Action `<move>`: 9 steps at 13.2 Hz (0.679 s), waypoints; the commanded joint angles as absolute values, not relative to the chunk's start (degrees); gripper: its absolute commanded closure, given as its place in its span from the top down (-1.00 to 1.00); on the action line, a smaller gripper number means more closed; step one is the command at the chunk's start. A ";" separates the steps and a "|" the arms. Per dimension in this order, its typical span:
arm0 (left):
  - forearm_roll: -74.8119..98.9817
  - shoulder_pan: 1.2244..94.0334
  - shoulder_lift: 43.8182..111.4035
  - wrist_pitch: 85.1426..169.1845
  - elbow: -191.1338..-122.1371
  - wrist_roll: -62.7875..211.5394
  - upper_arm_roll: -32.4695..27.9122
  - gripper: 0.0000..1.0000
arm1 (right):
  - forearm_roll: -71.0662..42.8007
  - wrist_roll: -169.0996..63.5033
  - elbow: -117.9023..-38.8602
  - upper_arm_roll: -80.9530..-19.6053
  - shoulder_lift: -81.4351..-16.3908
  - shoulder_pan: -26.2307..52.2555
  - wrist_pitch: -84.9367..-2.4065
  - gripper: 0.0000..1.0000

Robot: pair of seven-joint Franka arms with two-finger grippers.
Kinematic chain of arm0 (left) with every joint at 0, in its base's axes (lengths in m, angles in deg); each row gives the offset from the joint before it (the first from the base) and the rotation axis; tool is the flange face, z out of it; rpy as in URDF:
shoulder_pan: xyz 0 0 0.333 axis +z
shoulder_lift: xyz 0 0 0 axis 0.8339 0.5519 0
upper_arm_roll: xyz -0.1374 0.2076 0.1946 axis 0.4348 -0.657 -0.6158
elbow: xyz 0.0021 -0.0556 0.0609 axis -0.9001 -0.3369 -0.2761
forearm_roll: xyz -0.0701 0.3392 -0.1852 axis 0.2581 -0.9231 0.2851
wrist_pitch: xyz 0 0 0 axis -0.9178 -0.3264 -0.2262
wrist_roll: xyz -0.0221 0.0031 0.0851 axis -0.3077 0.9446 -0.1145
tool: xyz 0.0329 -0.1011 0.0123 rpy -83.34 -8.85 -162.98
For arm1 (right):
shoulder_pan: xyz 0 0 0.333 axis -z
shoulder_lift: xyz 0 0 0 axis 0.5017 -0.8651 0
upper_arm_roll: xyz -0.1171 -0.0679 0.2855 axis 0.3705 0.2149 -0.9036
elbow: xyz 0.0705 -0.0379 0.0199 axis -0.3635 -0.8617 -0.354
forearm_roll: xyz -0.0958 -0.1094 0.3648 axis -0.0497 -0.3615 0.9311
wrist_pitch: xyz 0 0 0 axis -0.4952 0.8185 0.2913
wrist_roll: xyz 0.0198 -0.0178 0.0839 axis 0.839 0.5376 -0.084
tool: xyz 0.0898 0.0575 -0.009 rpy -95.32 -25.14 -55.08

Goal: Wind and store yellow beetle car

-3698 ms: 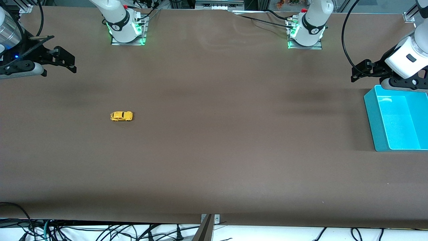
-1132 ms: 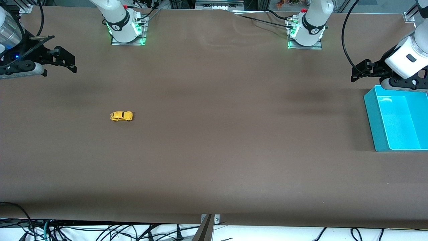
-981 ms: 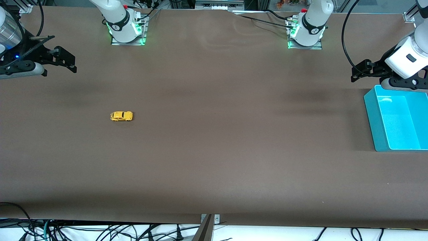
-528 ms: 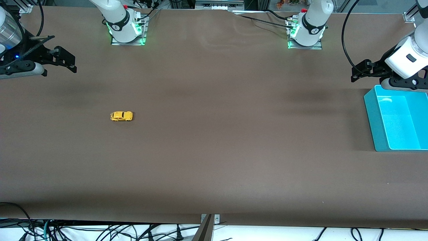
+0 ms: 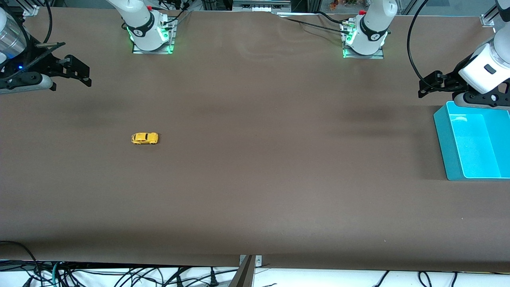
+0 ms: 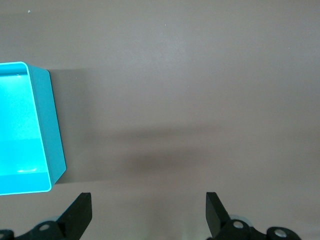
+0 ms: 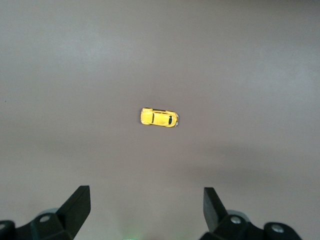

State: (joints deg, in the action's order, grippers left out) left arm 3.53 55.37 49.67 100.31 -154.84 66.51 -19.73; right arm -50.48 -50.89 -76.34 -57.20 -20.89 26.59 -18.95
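The yellow beetle car (image 5: 144, 138) stands on its wheels on the brown table, toward the right arm's end. It also shows in the right wrist view (image 7: 159, 118), well clear of the fingers. My right gripper (image 5: 79, 71) is open and empty, held high over the table edge at its own end (image 7: 146, 210). My left gripper (image 5: 428, 85) is open and empty, held high beside the teal bin (image 5: 472, 139), as its wrist view (image 6: 148, 215) shows.
The teal bin (image 6: 30, 130) sits open-topped and empty at the left arm's end of the table. Both arm bases (image 5: 149, 32) stand along the table's back edge. Cables hang below the front edge.
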 commanded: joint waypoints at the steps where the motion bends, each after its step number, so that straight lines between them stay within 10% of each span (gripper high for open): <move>1: 2.57 54.83 50.58 99.03 -152.90 66.96 -19.90 1.00 | -50.10 -50.93 -77.44 -57.13 -19.73 25.81 -18.66 1.00; 9: 2.57 54.83 50.58 99.03 -152.81 66.96 -19.90 1.00 | -50.01 -74.71 -77.79 -57.40 -24.65 25.54 -18.49 1.00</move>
